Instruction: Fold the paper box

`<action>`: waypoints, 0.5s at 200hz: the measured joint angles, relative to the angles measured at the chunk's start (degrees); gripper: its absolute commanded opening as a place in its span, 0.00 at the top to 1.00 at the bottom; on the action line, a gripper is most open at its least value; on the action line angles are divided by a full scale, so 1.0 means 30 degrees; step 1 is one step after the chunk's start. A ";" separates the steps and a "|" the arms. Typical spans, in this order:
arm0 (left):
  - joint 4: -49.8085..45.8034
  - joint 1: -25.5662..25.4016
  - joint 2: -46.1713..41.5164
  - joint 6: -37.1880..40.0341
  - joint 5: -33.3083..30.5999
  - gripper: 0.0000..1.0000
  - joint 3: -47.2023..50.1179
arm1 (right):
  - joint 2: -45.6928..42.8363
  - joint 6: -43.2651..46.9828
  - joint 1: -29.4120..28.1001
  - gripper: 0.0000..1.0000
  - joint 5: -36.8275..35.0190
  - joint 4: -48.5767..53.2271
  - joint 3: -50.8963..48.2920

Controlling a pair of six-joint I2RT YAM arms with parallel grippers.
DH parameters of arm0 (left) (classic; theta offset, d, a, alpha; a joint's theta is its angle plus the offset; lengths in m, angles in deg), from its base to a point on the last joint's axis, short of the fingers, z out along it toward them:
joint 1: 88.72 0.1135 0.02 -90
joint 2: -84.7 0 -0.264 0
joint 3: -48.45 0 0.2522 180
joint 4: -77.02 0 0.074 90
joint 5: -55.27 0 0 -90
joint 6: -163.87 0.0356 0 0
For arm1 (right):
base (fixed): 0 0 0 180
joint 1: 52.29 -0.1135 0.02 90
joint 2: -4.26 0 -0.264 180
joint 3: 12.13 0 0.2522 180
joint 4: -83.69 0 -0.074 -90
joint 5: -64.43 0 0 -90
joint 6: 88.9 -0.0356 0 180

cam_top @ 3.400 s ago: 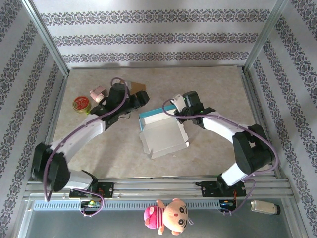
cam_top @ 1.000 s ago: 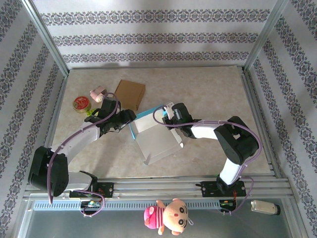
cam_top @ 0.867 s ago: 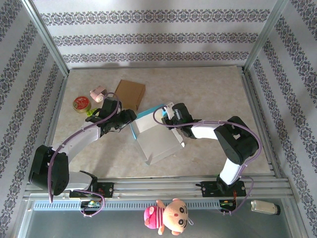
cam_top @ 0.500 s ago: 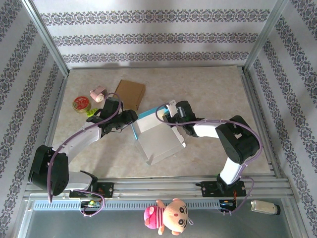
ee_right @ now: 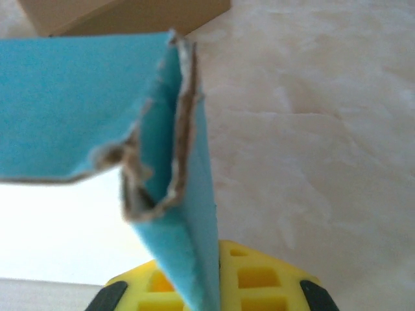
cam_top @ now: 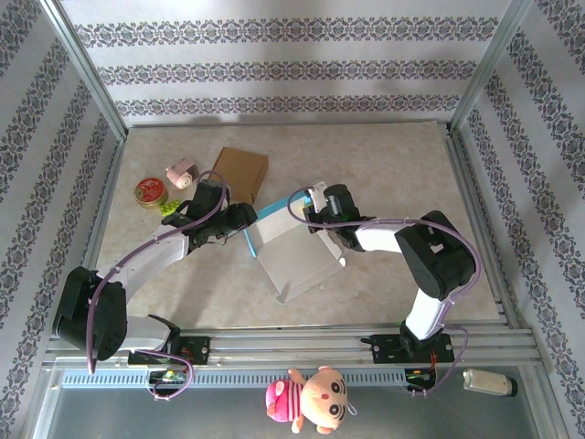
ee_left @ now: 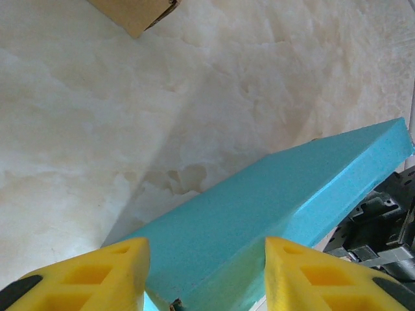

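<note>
Right fingers (ee_right: 256, 275) are clenching on one teal side wall of the teal-and-white paper box (cam_top: 294, 262). In the right wrist view, the wall's frayed, doubled cardboard edge is standing upright just above them.

Left fingers (ee_left: 97, 272) are partly closed on a teal side wall of the box. A broad teal panel of the box is running just beyond and between their tips.

The box is sitting on the beige marbled table (cam_top: 393, 165), between the two sets of fingers, with its white inside facing up.

A flat brown cardboard box (cam_top: 241, 174) is lying beyond the left fingers, apart from them. A round red tin (cam_top: 149, 192) and a small pink object (cam_top: 180, 172) are lying to their left, well apart from them.
</note>
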 measured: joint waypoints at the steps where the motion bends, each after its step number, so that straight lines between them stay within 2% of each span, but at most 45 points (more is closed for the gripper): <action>1: 0.0000 0.0000 0.0000 0.0000 0.0000 0.53 0.0000 | 0.0007 -0.0066 -0.0015 0.75 -0.0051 -0.0007 0.0000; 15: 0.0000 -0.0087 0.0007 0.0000 -0.0058 0.53 -0.0029 | 0.0117 -0.0357 -0.0124 0.74 -0.0750 -0.0160 0.0022; 43: 0.0007 -0.0372 0.0015 0.0000 -0.0066 0.54 -0.0066 | 0.0510 -0.0648 -0.0124 0.94 -0.1005 -0.0240 0.0459; 62: 0.0029 -0.0379 0.0015 -0.0007 -0.0058 0.54 -0.0066 | 0.0794 -0.0721 -0.0131 0.96 -0.0991 -0.0299 0.0765; 73: 0.0029 -0.0452 0.0015 -0.0007 -0.0080 0.53 -0.0066 | 0.0831 -0.0736 -0.0131 0.93 -0.0984 -0.0313 0.0809; 87: 0.0029 -0.0532 0.0015 -0.0007 -0.0080 0.53 -0.0066 | 0.0831 -0.0750 -0.0124 0.81 -0.0969 -0.0313 0.0809; 100: 0.0029 -0.0568 0.0007 -0.0007 -0.0146 0.53 -0.0066 | 0.0823 -0.0707 -0.0080 0.74 -0.0758 -0.0321 0.0801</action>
